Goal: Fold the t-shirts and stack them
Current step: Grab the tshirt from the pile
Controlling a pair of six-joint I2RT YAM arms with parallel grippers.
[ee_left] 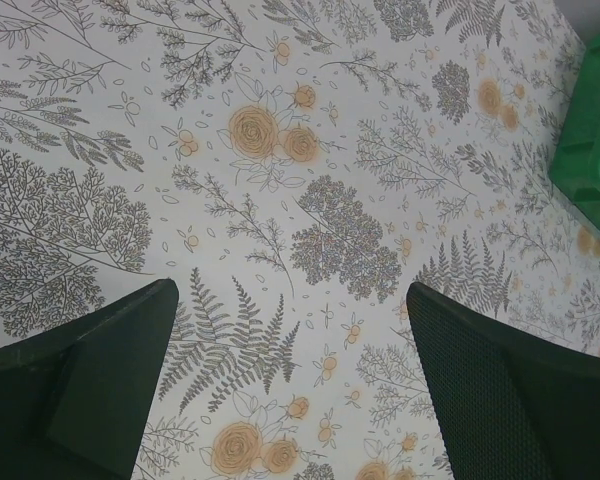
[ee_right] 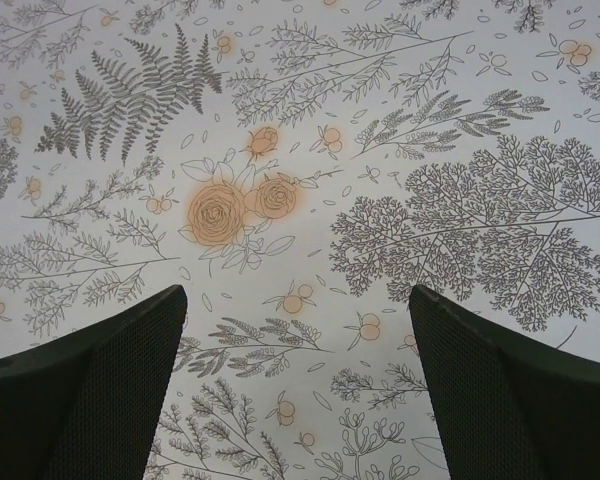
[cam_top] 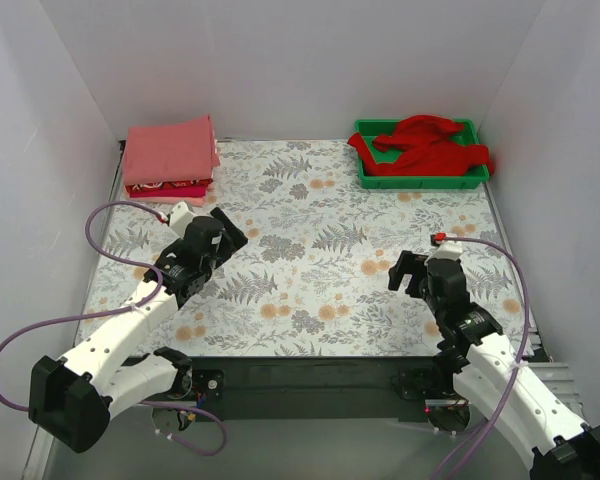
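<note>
- Tees: a folded stack (cam_top: 170, 155), salmon on top with magenta below, sits at the far edge of the floral table (cam_top: 310, 260), well left of the tray (cam_top: 410, 183). A loose red tee (cam_top: 430, 148) lies crumpled in the tray, spilling over its right rim.
- Left gripper (cam_top: 232, 228) hangs over bare table, well left of the tray and nearer the camera than it. Its fingers (ee_left: 100, 380) are spread wide and hold nothing.
- Right gripper (cam_top: 410, 272) hangs over the table on the tray's near side, well apart from it. Its fingers (ee_right: 500, 390) are spread too, with nothing between them.
- Only the top view shows the stack and the red tee whole. The left wrist view catches a green corner of the tray with a sliver of red. The right wrist view shows only floral cloth.
</note>
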